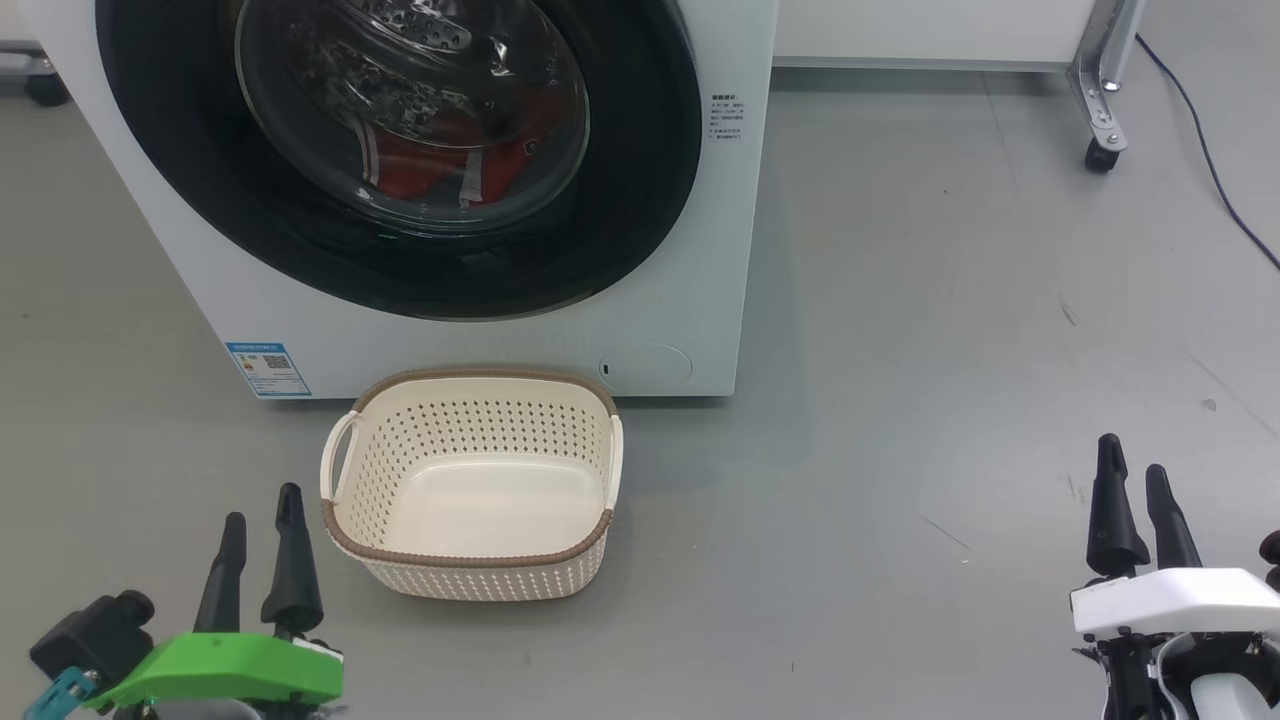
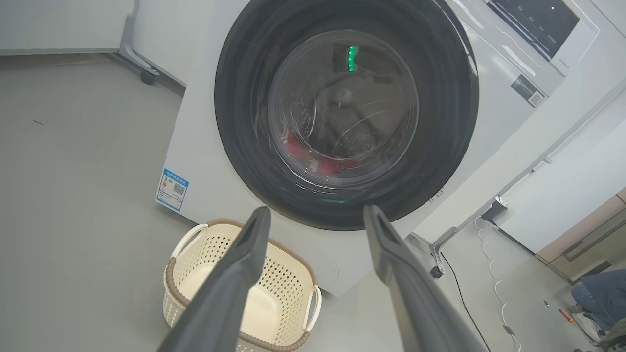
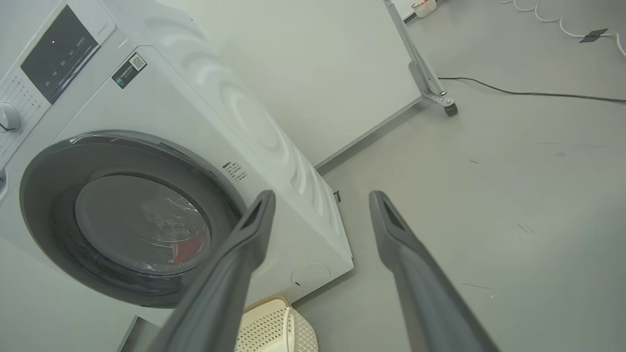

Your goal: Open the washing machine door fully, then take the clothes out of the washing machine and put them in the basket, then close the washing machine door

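Observation:
The white washing machine [image 1: 690,250] stands ahead with its round black-rimmed door [image 1: 640,180] closed flush. Red clothes [image 1: 440,160] with white stripes lie in the drum behind the glass, and red clothes [image 2: 298,146] show through the window in the left wrist view too. The empty cream basket [image 1: 470,400] sits on the floor just in front of the machine. My left gripper [image 1: 262,510] hovers open at the lower left, beside the basket's near left corner. At the lower right my right gripper [image 1: 1133,455] is open, far from the machine. Both hold nothing.
Grey floor spreads to the right of the machine. A metal frame leg with a caster [image 1: 1100,155] and a dark cable [image 1: 1210,160] lie at the back right. In the left wrist view, a white cable [image 2: 494,274] runs along the floor and a person's leg [image 2: 601,293] shows at the far right.

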Robot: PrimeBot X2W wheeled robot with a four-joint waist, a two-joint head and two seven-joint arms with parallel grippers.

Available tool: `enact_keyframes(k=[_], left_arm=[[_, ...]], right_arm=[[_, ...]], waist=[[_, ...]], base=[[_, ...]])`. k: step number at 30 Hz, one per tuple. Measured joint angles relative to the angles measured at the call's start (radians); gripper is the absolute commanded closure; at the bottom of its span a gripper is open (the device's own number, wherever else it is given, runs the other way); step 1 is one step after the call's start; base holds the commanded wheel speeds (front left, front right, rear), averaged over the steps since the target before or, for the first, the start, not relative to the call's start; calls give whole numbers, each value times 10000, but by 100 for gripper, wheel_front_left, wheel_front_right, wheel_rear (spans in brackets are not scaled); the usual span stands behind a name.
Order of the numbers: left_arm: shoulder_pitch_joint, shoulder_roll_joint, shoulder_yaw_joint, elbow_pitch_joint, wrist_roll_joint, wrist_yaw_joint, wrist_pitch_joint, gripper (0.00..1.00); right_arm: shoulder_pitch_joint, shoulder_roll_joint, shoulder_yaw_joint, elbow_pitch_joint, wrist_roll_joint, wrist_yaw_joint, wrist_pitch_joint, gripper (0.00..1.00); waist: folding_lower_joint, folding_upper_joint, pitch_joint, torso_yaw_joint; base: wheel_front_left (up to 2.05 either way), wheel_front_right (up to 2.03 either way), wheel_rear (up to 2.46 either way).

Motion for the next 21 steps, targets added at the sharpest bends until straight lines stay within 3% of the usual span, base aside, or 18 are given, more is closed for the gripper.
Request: enact_keyframes(k=[12,21], left_arm=[[0,-56,-548,-155,2583,385,-313,0],[5,-61,-999,-176,4209,629,-520,0]], right_arm=[[1,-6,265,-65,-1904,-90,-380,0],[3,-63,483,105,-3258,-337,-654,0]], waist=[[0,0,52,-16],[0,0,65,-66]], base=[[0,0,0],[0,0,0]])
